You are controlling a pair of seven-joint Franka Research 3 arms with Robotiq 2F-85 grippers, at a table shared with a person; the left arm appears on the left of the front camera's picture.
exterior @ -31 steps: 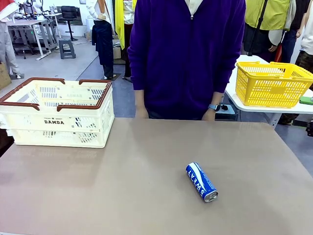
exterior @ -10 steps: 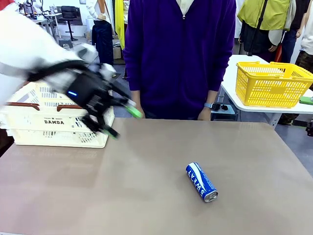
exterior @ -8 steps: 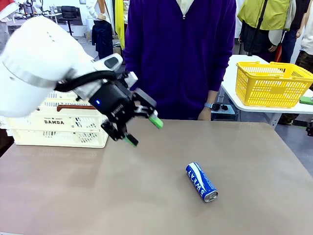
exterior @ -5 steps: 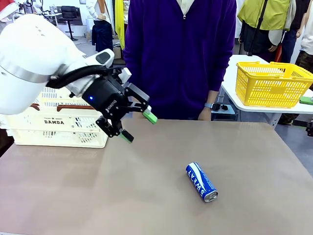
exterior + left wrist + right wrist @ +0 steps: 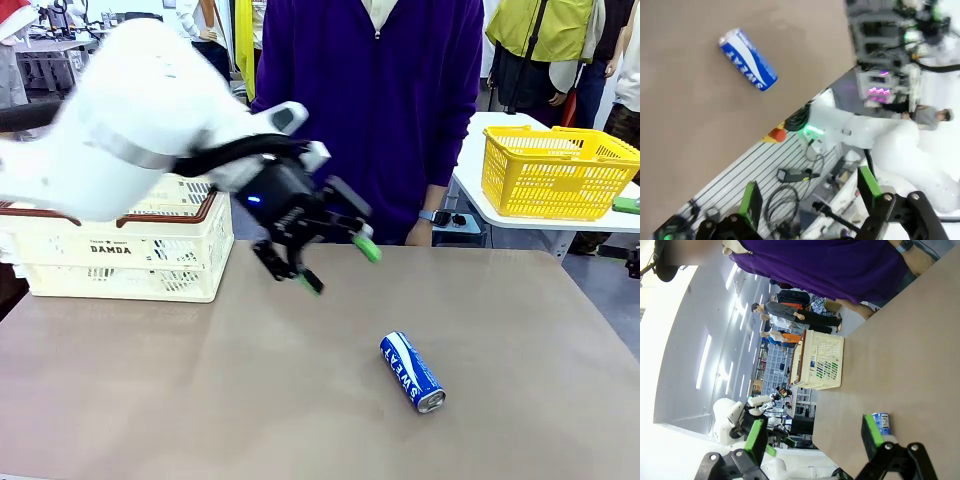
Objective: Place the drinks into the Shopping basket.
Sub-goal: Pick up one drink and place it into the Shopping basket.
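A blue drink can marked "SWEAT" [image 5: 412, 371] lies on its side on the brown table, right of the middle. My left gripper [image 5: 338, 266] hangs open above the table, up and to the left of the can, with nothing between its green pads. In the left wrist view the can [image 5: 748, 59] lies far ahead of the open left gripper [image 5: 809, 195]. The cream Shopping basket [image 5: 110, 245] stands at the table's left rear, partly hidden behind my left arm. My right gripper [image 5: 814, 436] is open and empty; beyond it are the basket [image 5: 820, 360] and the can [image 5: 881, 422].
A person in a purple top [image 5: 375, 110] stands at the far edge, hands [image 5: 428, 232] low by the table. A yellow mesh basket [image 5: 555, 170] sits on a separate white table at the back right. Bare tabletop surrounds the can.
My left arm swung in from the left, past the cream basket, to the right toward the can, staying open. The can has not moved.
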